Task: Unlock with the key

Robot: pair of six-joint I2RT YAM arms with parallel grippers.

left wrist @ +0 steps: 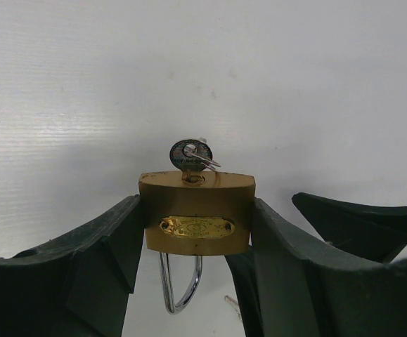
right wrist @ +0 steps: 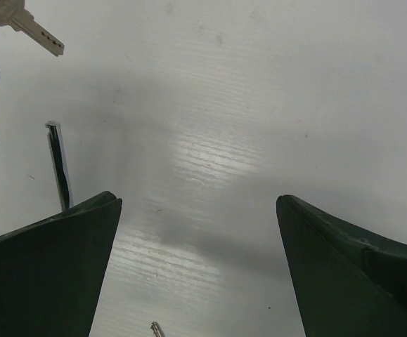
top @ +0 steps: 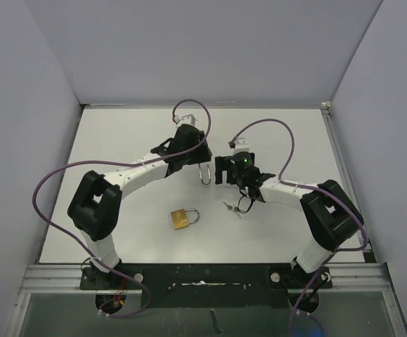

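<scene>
A brass padlock [left wrist: 197,214] is clamped by its sides between my left gripper's [left wrist: 197,232] dark fingers [left wrist: 112,239] and held above the table. A key [left wrist: 191,154] sits in its keyhole, with a second silver key [right wrist: 20,21] hanging from it. Its steel shackle [left wrist: 181,284] points away from the key and also shows in the top view [top: 204,174]. In the right wrist view one shackle leg [right wrist: 57,165] ends bare, apart from the body. My right gripper [right wrist: 199,210] is open and empty, just right of the shackle [top: 224,172].
A second brass padlock [top: 183,218] lies flat on the white table [top: 119,140] nearer the arm bases. A small bunch of loose keys [top: 232,208] lies under the right wrist. Grey walls close in the table on three sides.
</scene>
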